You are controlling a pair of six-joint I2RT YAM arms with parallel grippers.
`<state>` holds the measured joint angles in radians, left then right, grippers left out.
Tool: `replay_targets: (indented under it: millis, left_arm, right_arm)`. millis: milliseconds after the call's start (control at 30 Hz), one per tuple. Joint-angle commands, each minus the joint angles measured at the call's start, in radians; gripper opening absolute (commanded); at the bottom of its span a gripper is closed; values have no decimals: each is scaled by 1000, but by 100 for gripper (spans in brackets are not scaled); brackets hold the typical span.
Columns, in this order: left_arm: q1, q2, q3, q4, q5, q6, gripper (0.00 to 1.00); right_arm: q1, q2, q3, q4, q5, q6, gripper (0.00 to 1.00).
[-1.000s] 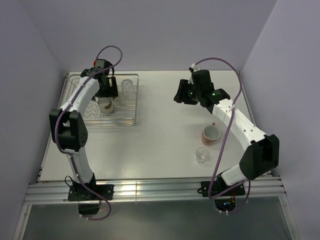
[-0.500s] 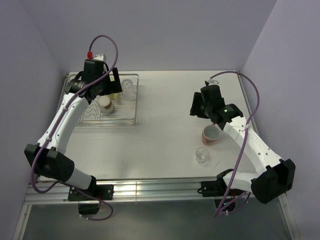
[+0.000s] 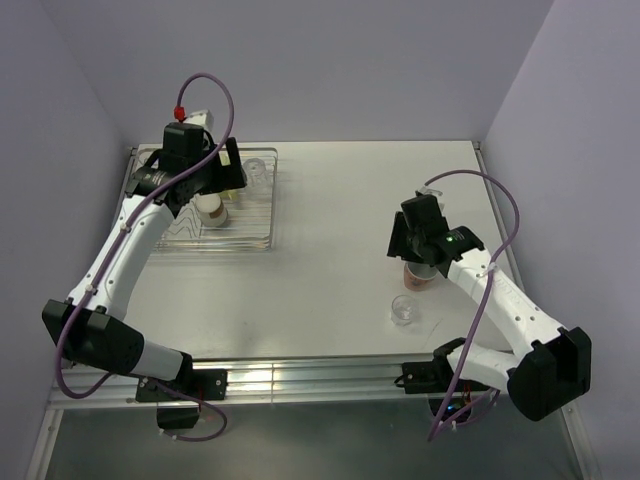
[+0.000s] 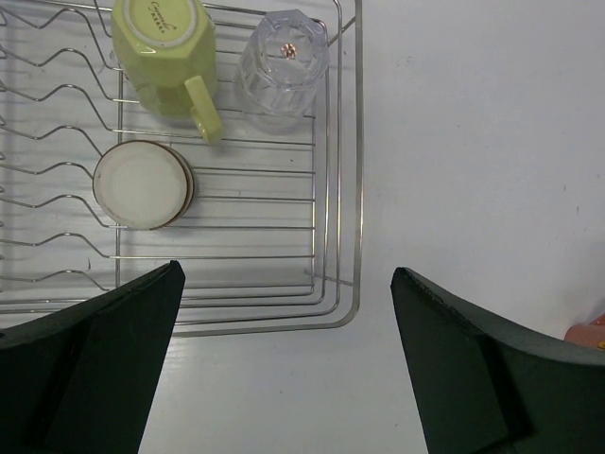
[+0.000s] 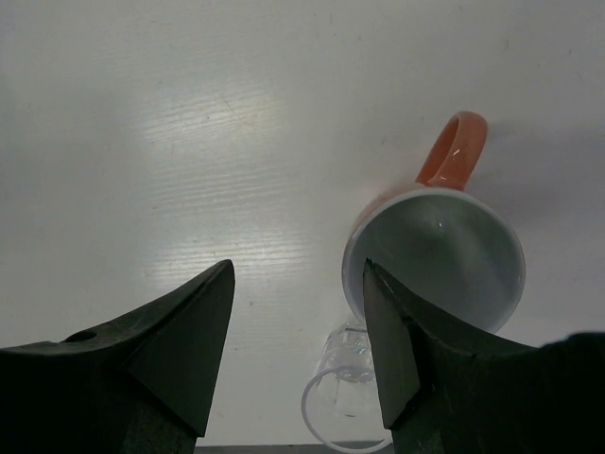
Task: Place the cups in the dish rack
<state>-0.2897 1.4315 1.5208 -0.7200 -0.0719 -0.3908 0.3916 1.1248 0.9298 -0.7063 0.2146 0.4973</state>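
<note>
The wire dish rack [image 3: 258,236] at the back left holds a pale yellow mug [image 4: 159,49], a clear tumbler [image 4: 284,66] and an upside-down white cup [image 4: 142,184]; the white cup also shows in the top view [image 3: 211,210]. My left gripper [image 3: 222,172] is open and empty above the rack [image 4: 346,189]. The salmon-pink mug [image 5: 440,255] stands upright on the right of the table, in the top view [image 3: 419,277] partly under my right gripper [image 3: 402,243]. That gripper [image 5: 298,322] is open, its right finger at the mug's left rim. A second clear tumbler [image 3: 404,310] stands just in front [image 5: 348,409].
The white table [image 3: 330,230] has purple walls at the back and on both sides. A metal rail [image 3: 300,380] runs along the near edge by the arm bases.
My left gripper has lifted away from the white cup, left in the rack, and drawn back. My right gripper has moved nearer and down to the pink mug.
</note>
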Motion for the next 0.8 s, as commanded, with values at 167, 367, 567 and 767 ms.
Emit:
replay_targets:
  millis: [167, 367, 567, 767]
  left_arm:
    - [-5, -52, -14, 47, 24, -8, 99]
    - [-5, -55, -21, 48, 30, -6, 99]
    - [-5, -59, -25, 54, 37, -6, 99]
    - [-5, -60, -30, 57, 37, -5, 99]
  right_arm:
    - [-25, -10, -26, 7, 31, 27, 64]
    - [-33, -13, -60, 11, 17, 40, 61]
    - [-36, 0, -88, 30, 0, 43, 58]
    - [-43, 47, -101, 65, -11, 35, 50]
